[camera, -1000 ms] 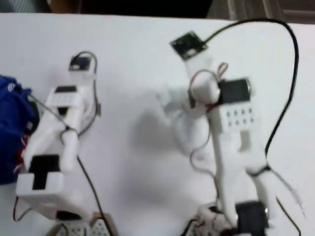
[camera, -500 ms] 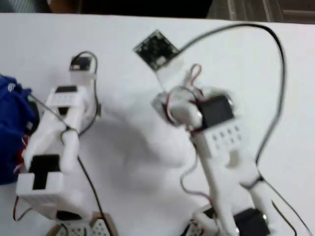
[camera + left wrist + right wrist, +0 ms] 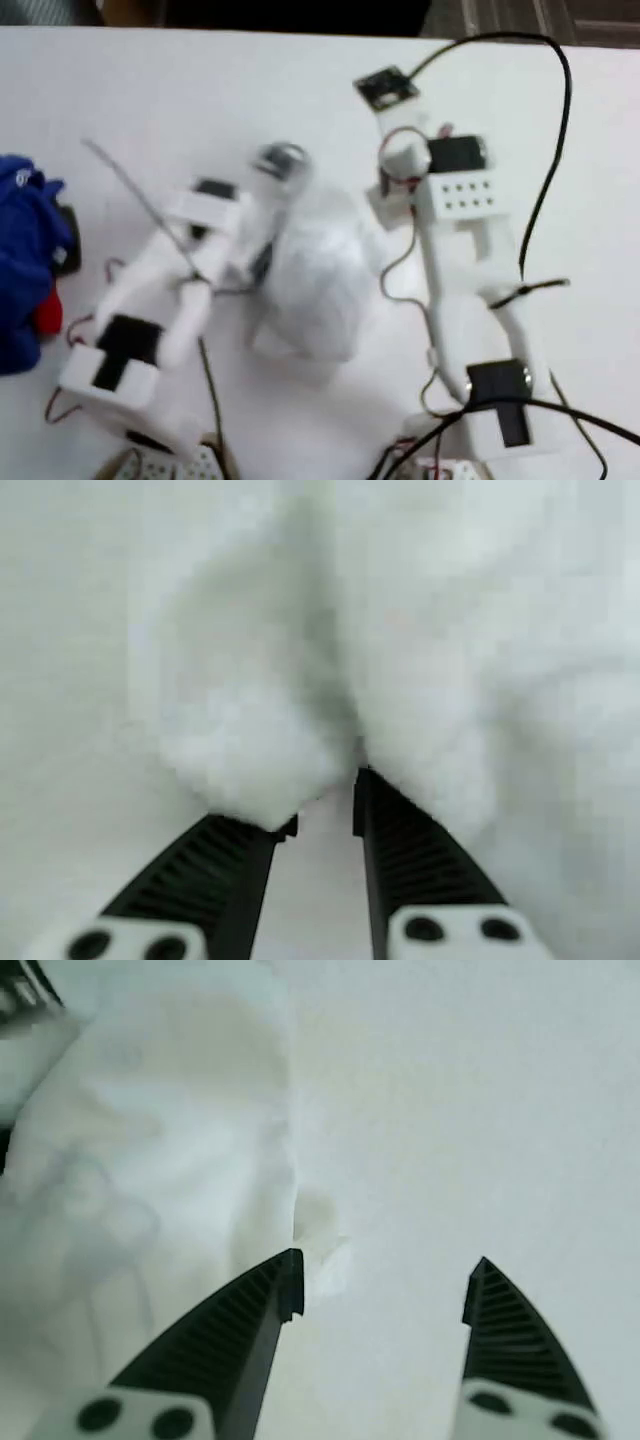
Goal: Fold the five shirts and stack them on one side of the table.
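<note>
A crumpled white shirt [image 3: 315, 275] lies bunched in the middle of the white table [image 3: 180, 90], between the two arms. The left arm [image 3: 165, 285] leans in from the left, and its gripper [image 3: 322, 802] is open by a narrow gap with a fold of the white shirt [image 3: 260, 750] right at its fingertips. The right arm [image 3: 460, 230] stands just right of the shirt. Its gripper [image 3: 385, 1282] is wide open above the bare table, with one finger beside the edge of the white shirt [image 3: 140, 1160]. A heap of blue shirts [image 3: 22, 260] sits at the left table edge.
A red piece of cloth [image 3: 47, 312] pokes out of the blue heap. A black cable [image 3: 555, 150] loops over the right side of the table. The far table edge [image 3: 250, 32] meets a dark background.
The left arm has swung from the left side to the centre and reached the white shirt. The right arm shifted left, then back right. The shirt is now bunched between the arms.
</note>
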`<state>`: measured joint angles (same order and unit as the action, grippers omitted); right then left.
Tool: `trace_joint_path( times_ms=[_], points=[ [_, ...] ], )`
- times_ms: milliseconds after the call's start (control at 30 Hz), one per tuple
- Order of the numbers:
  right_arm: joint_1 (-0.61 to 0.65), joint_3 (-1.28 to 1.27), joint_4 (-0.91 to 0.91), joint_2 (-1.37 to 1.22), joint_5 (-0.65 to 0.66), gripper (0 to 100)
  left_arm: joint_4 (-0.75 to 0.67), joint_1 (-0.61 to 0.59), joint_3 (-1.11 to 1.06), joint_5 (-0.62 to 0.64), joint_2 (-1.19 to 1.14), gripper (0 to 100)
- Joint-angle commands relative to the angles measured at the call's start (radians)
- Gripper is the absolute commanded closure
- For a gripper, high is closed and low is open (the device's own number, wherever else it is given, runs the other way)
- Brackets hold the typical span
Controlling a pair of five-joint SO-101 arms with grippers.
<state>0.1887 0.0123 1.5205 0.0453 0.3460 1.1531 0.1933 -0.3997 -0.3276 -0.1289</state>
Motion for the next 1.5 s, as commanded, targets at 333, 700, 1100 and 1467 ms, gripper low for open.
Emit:
trace_joint_path(
  times_ms=[333, 700, 1100, 1467],
  points=[
    [-0.318, 0.041, 0.028, 0.002, 0.137, 73.4, 0.232, 0.164, 0.038, -0.201, 0.071, 69],
    [-0.335, 0.041, 0.028, 0.001, 0.158, 73.4, 0.305, 0.331, 0.001, -0.282, 0.064, 69],
    [-0.341, 0.041, 0.038, 0.002, 0.158, 73.4, 0.110, 0.367, -0.147, -0.285, 0.063, 94],
    [-0.325, 0.035, 0.016, -0.008, 0.147, 73.4, 0.135, 0.032, 0.073, -0.103, 0.072, 97]
  ],
)
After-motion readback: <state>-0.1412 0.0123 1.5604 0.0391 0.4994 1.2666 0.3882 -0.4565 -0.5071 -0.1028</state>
